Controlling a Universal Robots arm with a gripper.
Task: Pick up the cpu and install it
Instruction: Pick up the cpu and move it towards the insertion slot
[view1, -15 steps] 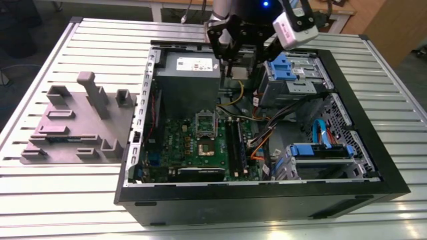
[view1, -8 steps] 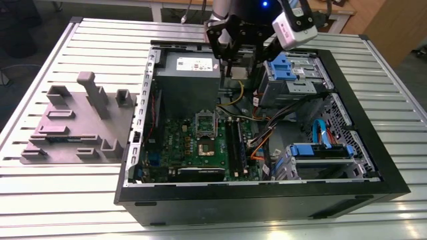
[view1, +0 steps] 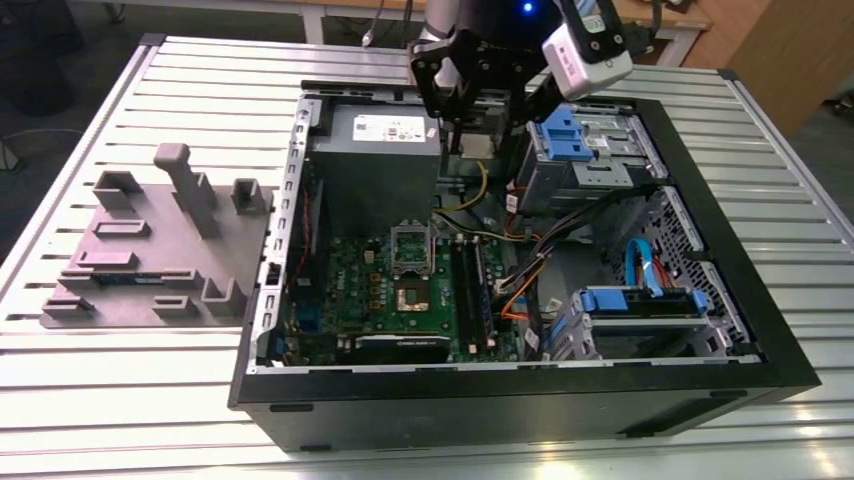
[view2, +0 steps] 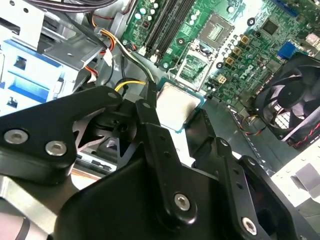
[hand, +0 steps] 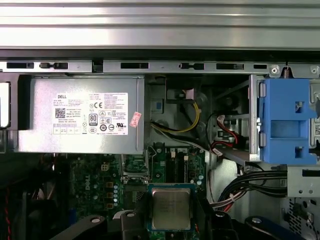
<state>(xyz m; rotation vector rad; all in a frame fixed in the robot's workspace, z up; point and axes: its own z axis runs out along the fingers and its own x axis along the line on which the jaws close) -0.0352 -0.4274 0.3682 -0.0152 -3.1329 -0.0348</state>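
The hand (view2: 175, 104) clamps the cpu (hand: 171, 207) — 2 side edges hidden behind its fingers (view2: 151, 127).

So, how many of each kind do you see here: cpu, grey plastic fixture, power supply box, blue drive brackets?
cpu: 1
grey plastic fixture: 1
power supply box: 1
blue drive brackets: 2
Total: 5
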